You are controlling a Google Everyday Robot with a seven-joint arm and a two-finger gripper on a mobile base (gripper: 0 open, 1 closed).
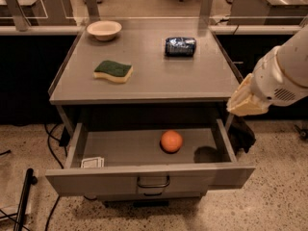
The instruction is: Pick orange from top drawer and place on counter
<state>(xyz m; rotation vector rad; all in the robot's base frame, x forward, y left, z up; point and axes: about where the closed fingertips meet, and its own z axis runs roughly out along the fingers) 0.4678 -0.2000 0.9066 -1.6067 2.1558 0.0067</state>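
Observation:
The orange [172, 141] lies inside the open top drawer [149, 174], right of the middle of its floor. The drawer is pulled out, and its dark bail handle [153, 182] sits at the centre of the front panel. The grey counter [149, 76] is directly above it. My gripper [244, 102], a pale beige end on the white arm [284, 73], hangs at the right, just off the counter's right front corner and above the drawer's right side. It is up and to the right of the orange and does not touch it.
On the counter are a green-and-yellow sponge [113, 71], a white bowl [104, 30] at the back left and a dark blue packet [180, 46] at the back right. A small white card [92, 162] lies in the drawer's front left corner. Desks with glass panels stand behind.

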